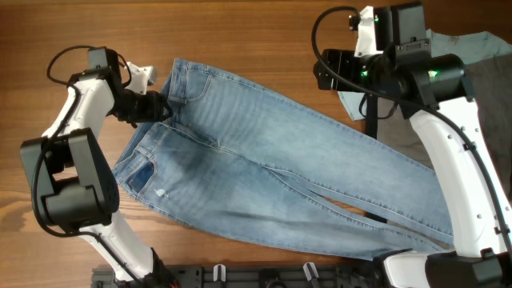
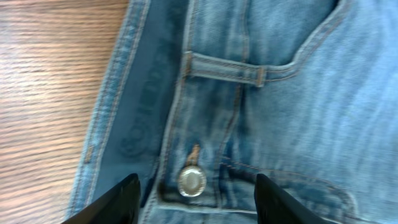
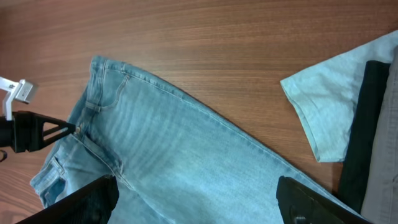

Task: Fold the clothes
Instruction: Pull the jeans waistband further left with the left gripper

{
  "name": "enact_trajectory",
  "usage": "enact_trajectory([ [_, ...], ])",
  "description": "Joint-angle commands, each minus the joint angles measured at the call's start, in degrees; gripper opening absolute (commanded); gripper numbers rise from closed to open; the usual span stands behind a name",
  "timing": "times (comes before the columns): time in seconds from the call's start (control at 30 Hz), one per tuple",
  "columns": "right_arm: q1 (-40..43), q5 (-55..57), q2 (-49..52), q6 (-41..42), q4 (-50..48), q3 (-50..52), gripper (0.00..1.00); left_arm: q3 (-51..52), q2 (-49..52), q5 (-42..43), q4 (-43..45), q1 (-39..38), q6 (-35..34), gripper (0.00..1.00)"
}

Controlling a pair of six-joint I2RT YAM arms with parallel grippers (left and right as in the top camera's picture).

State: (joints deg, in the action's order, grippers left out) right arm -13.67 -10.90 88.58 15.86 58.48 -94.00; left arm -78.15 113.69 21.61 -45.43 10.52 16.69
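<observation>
Light-blue denim jeans lie spread diagonally on the wooden table, waistband at the upper left and legs running to the lower right. My left gripper is at the waistband. In the left wrist view it is open, its fingers apart on either side of the metal button, just over the denim. My right gripper hangs high above the table at the back right. It is open and holds nothing, with the jeans far below it.
A pale-blue T-shirt and grey trousers lie at the back right, partly under the right arm. The T-shirt sleeve shows in the right wrist view. Bare wood lies behind the jeans.
</observation>
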Motion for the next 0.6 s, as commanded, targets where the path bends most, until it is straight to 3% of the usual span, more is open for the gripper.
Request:
enact_trajectory([
  [0.0, 0.0, 0.8, 0.6, 0.7, 0.9, -0.1, 0.87, 0.6, 0.2, -3.2, -0.6, 0.3, 0.9, 0.58],
  [0.13, 0.0, 0.8, 0.6, 0.7, 1.9, -0.1, 0.86, 1.5, 1.7, -3.0, -1.6, -0.5, 0.2, 0.50],
  [0.23, 0.0, 0.8, 0.6, 0.7, 2.2, -0.1, 0.86, 1.5, 1.9, -3.0, -2.2, -0.7, 0.2, 0.38],
  [0.37, 0.0, 0.8, 0.6, 0.7, 2.4, -0.1, 0.86, 1.5, 2.3, -1.0, -1.5, -0.7, 0.2, 0.38],
  [0.5, 0.0, 0.8, 0.6, 0.7, 2.7, -0.1, 0.86, 1.9, 4.3, -0.2, -0.2, -0.7, 0.2, 0.26],
  [0.57, 0.0, 0.8, 0.6, 0.7, 2.7, -0.1, 0.86, 2.2, 4.5, -0.2, 1.5, -0.7, 0.2, 0.27],
])
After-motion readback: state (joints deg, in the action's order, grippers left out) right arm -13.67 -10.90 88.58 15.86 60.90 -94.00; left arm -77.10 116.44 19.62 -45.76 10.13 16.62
